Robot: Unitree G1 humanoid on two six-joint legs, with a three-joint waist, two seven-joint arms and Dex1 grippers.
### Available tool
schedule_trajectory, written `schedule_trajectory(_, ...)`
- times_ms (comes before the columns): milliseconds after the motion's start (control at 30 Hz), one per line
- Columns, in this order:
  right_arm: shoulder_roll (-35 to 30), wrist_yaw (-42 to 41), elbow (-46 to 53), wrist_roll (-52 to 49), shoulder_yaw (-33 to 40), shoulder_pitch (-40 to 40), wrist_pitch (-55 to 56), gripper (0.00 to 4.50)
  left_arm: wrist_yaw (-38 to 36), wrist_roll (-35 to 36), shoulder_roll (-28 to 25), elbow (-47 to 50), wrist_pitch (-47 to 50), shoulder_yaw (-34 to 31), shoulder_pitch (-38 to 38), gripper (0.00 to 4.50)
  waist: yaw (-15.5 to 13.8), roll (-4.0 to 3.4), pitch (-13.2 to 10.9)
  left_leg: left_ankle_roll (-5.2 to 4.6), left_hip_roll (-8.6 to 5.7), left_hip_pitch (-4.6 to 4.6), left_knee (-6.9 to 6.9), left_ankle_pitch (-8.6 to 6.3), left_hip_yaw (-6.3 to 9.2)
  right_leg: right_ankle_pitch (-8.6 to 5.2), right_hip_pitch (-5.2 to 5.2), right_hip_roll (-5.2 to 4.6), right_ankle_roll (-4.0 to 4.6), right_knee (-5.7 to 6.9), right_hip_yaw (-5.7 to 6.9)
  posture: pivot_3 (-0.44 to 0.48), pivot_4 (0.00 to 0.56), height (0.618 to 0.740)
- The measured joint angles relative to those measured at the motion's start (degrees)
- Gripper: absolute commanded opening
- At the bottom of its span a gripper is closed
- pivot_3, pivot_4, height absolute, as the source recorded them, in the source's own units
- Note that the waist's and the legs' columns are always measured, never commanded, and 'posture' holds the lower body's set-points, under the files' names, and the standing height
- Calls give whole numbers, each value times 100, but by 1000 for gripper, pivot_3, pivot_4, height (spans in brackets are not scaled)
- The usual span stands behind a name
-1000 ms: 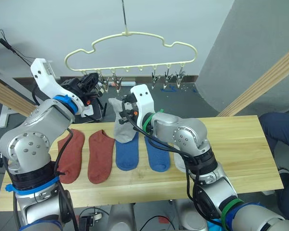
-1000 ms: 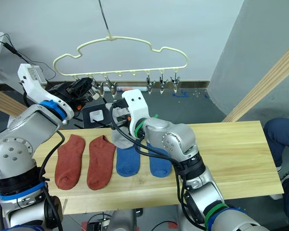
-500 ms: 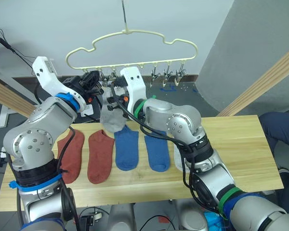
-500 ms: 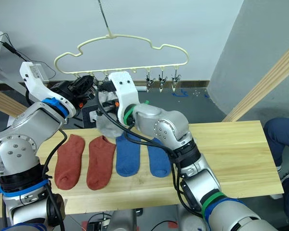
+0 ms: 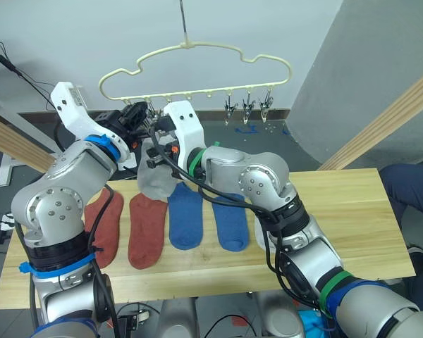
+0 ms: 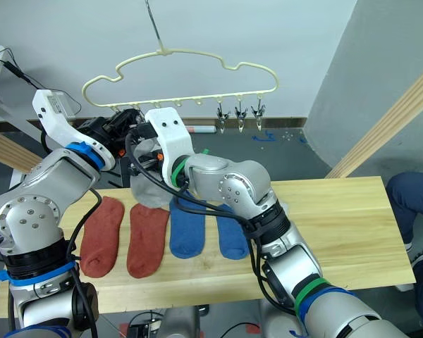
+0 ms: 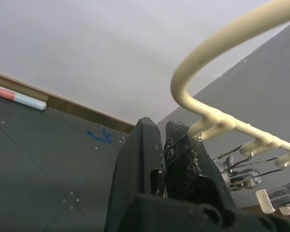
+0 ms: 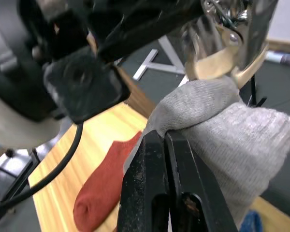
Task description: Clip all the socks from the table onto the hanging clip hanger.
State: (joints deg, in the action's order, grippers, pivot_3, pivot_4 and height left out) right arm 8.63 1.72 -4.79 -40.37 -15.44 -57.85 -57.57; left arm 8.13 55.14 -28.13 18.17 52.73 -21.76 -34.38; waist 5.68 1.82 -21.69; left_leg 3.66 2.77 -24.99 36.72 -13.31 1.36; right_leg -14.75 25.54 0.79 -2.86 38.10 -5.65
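The pale yellow clip hanger (image 5: 197,53) hangs above the table (image 5: 352,211). My left gripper (image 5: 137,115) is up at its left end, shut on one metal clip (image 7: 181,159). Just to its right, my right gripper (image 5: 157,144) is shut on a light grey sock (image 5: 155,179), holding it up with the sock's top edge right under that clip (image 8: 222,48). The rest of the sock hangs down over the table's far edge. Two rust-red socks (image 5: 106,225) (image 5: 146,229) and two blue socks (image 5: 185,218) (image 5: 230,225) lie flat side by side on the table.
Free clips (image 5: 248,109) hang along the hanger's right half. Thick wooden beams slant at the right (image 5: 381,127) and left (image 5: 14,144). A person's blue-clad leg (image 5: 409,190) is beside the table's right end. A marker (image 6: 201,129) lies on the floor behind.
My right gripper has carried the grey sock up and to the left, from above the blue socks to the clip held by my left gripper. The left gripper has stayed at the hanger.
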Motion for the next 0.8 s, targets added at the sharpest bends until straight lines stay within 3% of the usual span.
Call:
schedule_trajectory(567, -1, 105, -106, 64, 70, -15, 103, 11, -18, -18, 3, 3, 9, -1, 11, 154, 1, 0, 0, 0, 0, 0, 0, 0, -2, 0, 0, 0, 0, 0, 1, -96, 394, 740)
schedule_trajectory(800, 34, 105, -209, 91, 179, -367, 216, 11, -102, -19, 5, 6, -17, -2, 53, 154, 12, 0, 0, 0, 1, -1, 0, 0, -1, 1, 3, 0, 1, 2, 1, -101, 391, 740)
